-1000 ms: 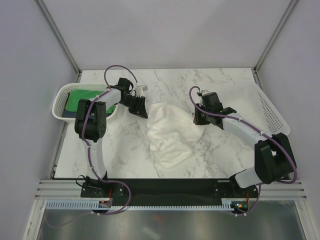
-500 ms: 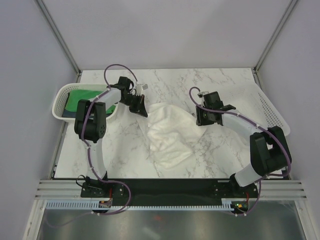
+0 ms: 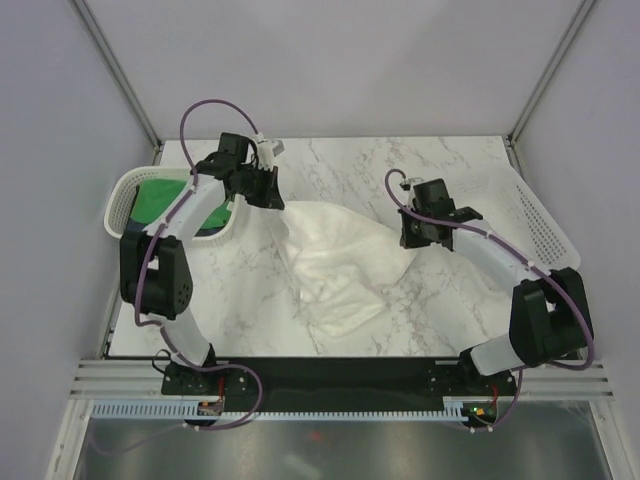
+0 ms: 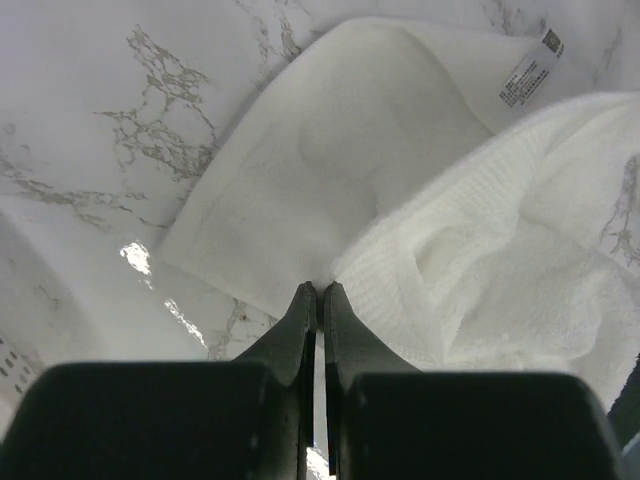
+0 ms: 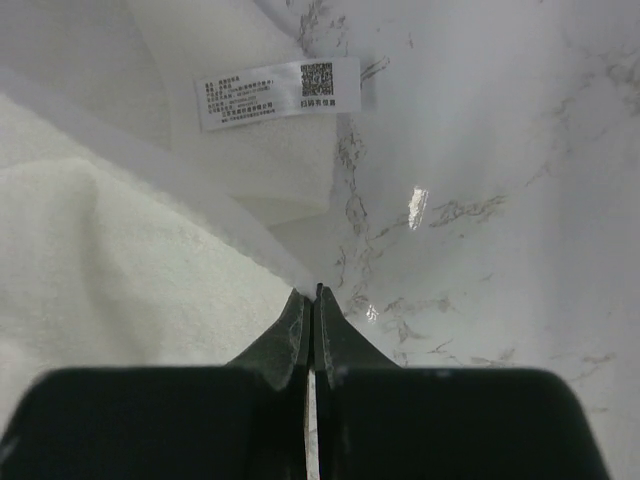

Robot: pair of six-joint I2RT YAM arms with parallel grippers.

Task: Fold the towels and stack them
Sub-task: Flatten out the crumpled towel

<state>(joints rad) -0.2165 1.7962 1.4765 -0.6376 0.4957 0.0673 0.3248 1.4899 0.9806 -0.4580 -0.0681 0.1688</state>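
The large white towel (image 3: pixel 335 262) lies crumpled mid-table, its upper edge pulled taut between both arms. My left gripper (image 3: pixel 273 197) is shut on the towel's far-left corner, which the left wrist view shows pinched at the fingertips (image 4: pixel 320 291), with the towel (image 4: pixel 470 250) spreading beyond. My right gripper (image 3: pixel 412 242) is shut on the right corner; in the right wrist view its tips (image 5: pixel 315 296) clamp the towel's (image 5: pixel 100 260) hem near the care label (image 5: pixel 278 92). The green towel (image 3: pixel 153 200) lies in the left basket with a dark cloth edge beside it.
A white perforated basket (image 3: pixel 118 200) stands at the table's left edge, just behind my left arm. A second white perforated basket (image 3: pixel 535 215) lies at the right edge. Marble tabletop (image 3: pixel 350 165) shows behind the towel. Grey walls enclose the workspace.
Both grippers have shut on the white towel's corners. The left arm rose and drew back to the left and the right shifted slightly right, stretching the towel's upper edge.
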